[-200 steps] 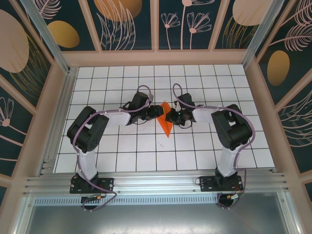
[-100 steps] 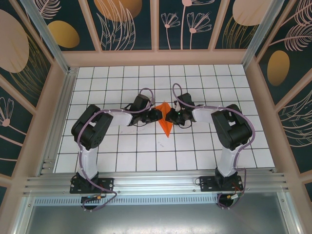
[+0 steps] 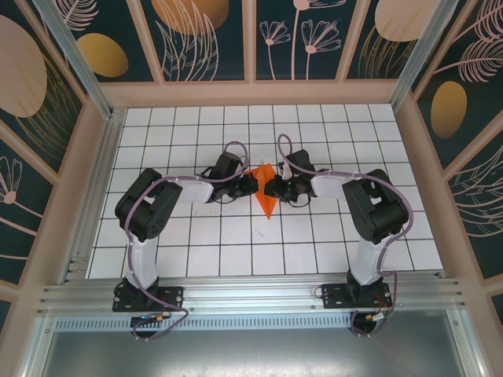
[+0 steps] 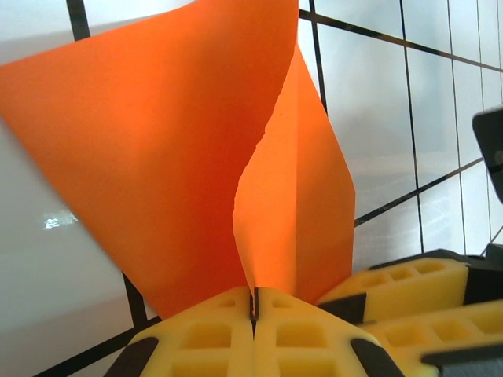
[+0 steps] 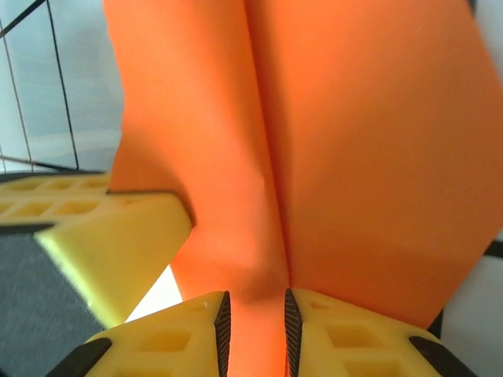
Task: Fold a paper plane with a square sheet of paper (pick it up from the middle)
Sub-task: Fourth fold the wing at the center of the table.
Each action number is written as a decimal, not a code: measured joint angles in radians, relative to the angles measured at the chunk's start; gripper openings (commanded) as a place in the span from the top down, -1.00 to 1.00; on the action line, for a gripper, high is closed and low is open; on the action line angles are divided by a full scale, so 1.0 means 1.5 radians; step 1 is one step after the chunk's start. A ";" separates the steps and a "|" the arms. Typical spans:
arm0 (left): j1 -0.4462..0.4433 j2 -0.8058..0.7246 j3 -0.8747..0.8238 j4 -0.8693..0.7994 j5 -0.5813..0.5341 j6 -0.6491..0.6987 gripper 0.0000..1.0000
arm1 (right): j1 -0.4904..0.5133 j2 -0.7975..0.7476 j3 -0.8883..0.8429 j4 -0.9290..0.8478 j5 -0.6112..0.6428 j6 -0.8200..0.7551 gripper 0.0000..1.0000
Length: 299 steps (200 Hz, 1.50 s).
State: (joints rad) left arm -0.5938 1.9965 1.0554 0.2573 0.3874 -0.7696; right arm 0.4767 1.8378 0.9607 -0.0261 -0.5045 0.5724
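Orange paper: folded to a pointed, creased shape and located over the middle of the table, with its tip toward the table's near edge.

Left gripper: reaches to the table's middle from the left side. Its jaws are closed tight, pinching the paper's lower fold, and the flaps rise above the yellow fingers.

Right gripper: reaches in from the table's right side. Its jaws are slightly apart, with the paper's centre crease running between them. Whether they press on the paper cannot be determined from this angle.
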 measured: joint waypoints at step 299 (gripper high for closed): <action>0.009 0.002 0.021 -0.061 -0.072 0.064 1.00 | 0.086 0.033 0.089 -0.156 0.182 -0.117 0.39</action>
State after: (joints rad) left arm -0.5797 1.9995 1.0863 0.1658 0.2790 -0.6731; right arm 0.6052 1.8866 1.0946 -0.2596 -0.2310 0.3973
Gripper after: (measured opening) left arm 0.044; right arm 0.302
